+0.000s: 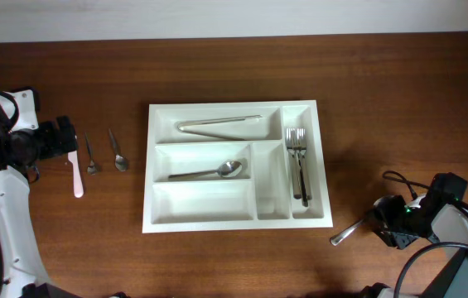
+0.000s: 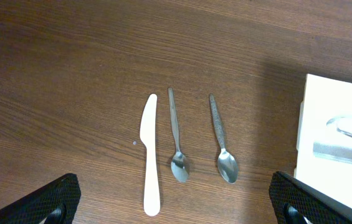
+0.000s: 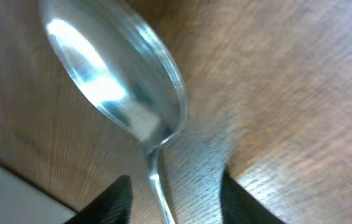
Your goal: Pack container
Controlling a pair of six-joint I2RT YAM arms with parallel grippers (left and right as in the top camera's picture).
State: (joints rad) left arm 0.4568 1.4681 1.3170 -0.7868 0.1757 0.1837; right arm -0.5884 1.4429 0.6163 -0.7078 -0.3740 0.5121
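Shiny spoon (image 3: 116, 81) fills view; white container (image 1: 205, 203) has five compartments.

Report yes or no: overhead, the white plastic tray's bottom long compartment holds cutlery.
No, the bottom long compartment of the white plastic tray shows only bare plastic.

Tray (image 1: 146, 165), white, five compartments: one. Tongs (image 1: 217, 124): one pair, in the tray. Forks (image 1: 297, 161): two, side by side in the tray. Spoons (image 1: 209, 172): four; one large in the tray, two teaspoons (image 1: 90, 157) (image 1: 118, 155) on the table (image 1: 383, 99) at the left, one large spoon (image 1: 348, 233) on the table at the right. Knife (image 1: 76, 174), pale plastic: one.
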